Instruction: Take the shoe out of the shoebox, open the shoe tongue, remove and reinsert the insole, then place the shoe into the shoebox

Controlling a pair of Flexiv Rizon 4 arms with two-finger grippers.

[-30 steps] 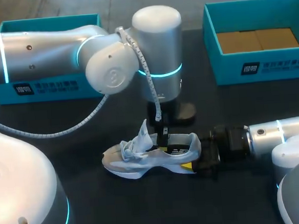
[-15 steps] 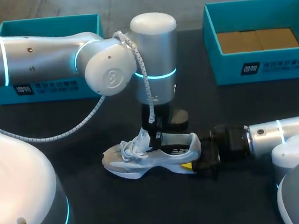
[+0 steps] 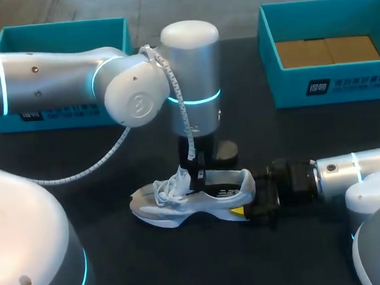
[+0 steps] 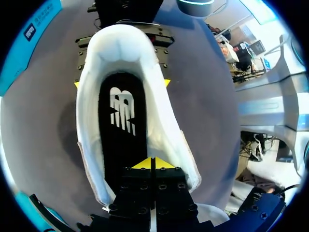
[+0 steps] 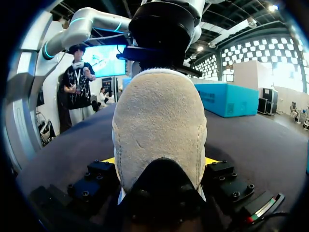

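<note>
The black table (image 3: 185, 267) carried everything. My left arm (image 3: 55, 77) came in over its left edge and stood upright above the middle. My right arm (image 3: 355, 170) lay low along the near right side. Two teal shoeboxes sat at the far edge, one (image 3: 58, 34) toward the left corner and one (image 3: 329, 84) toward the right corner, both well apart from the shoe.

The shoe (image 3: 181, 205) lay out of its box near the table's middle, sole down, with its toe toward the left edge. The right gripper (image 5: 159, 160) held the heel (image 5: 159, 121), one finger against each side of it. The left gripper (image 4: 150, 163) pointed down into the shoe's mouth with its yellow tips pressed together. I could not tell whether they pinched anything. The black insole (image 4: 120, 125) lay flat inside, and the tongue (image 3: 178, 180) was bunched up with the laces toward the toe.

The step looked to be the insole work, most likely getting a hold on it. To do it well, the right gripper should have kept the heel firmly clamped so the shoe could not rise. The left should have parted a little, caught only the insole's edge and not the lining, then drawn it up and back toward the heel, slowly and clear of the tongue.
</note>
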